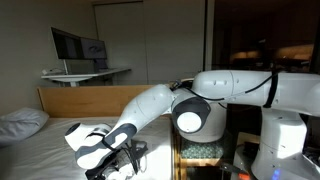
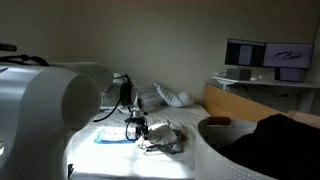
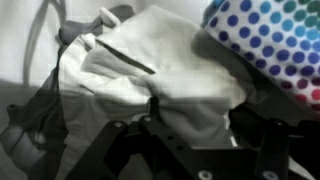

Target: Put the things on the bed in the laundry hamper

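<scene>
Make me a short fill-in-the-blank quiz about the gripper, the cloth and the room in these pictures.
1. In the wrist view, the fabric beside the white cloth is covered in coloured ____.
2. In an exterior view, the gripper hangs over crumpled cloth lying on the ____.
3. On the desk in the background stands a ____.
Missing words: dots; bed; monitor.

The arm (image 1: pixel 240 88) has a glossy white plastic shell. The crumpled garment (image 3: pixel 165 75) is soft matt cloth, the headboard (image 1: pixel 85 100) smooth pale wood, the bedsheet (image 2: pixel 100 155) matt cloth.
</scene>
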